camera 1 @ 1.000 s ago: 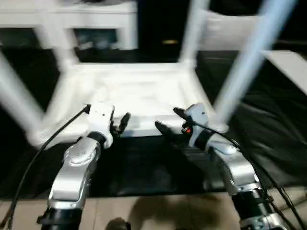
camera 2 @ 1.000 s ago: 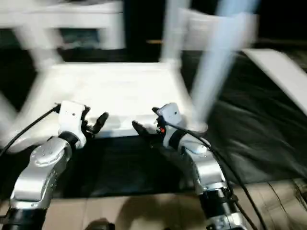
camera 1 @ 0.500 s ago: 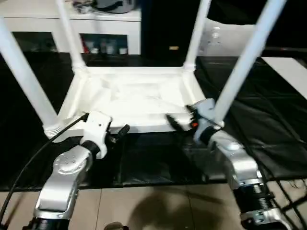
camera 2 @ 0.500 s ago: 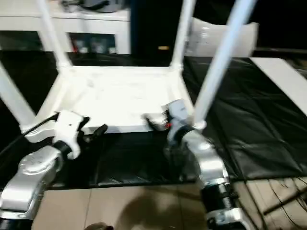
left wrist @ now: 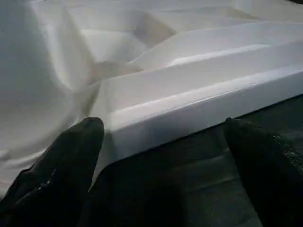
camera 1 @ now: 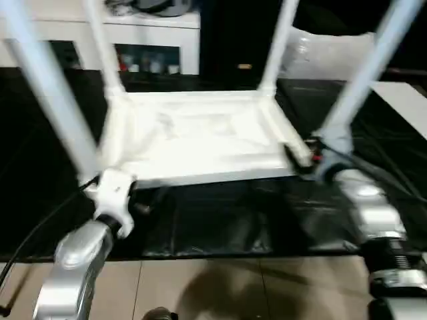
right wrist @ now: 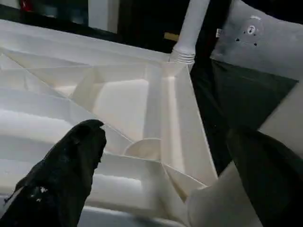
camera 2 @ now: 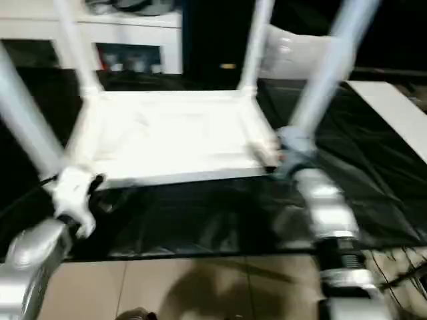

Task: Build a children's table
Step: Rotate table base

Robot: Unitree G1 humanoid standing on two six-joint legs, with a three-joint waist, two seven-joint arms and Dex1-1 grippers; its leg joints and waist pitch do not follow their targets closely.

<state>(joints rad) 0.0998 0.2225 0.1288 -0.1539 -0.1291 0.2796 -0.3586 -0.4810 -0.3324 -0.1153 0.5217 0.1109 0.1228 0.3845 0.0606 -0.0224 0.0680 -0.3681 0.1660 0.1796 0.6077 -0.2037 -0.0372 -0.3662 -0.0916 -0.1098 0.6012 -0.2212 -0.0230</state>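
The children's table (camera 1: 200, 137) lies upside down on a black mat, its ribbed underside up. All of its white legs stand upright in the corner sockets, among them the near left leg (camera 1: 53, 87) and the near right leg (camera 1: 363, 73). My left gripper (camera 1: 137, 208) hovers just in front of the near rim by the left corner. In the left wrist view its fingers (left wrist: 71, 161) stand wide open, with the rim (left wrist: 199, 101) ahead of them and nothing held. My right gripper (camera 1: 300, 157) sits at the near right corner beside that leg. It is open over the ribs (right wrist: 142, 109).
A white cabinet with glass doors (camera 1: 153, 40) stands behind the table. The black mat (camera 1: 213, 220) ends at tan floor tiles (camera 1: 220, 287) in front. A pale board (camera 1: 408, 100) lies at the right, and a grey panel (camera 1: 327, 53) stands behind the far right leg.
The camera has shifted. My left gripper has opened wider and moved left along the near rim toward the left corner. My right gripper has moved right along the rim to the near right leg.
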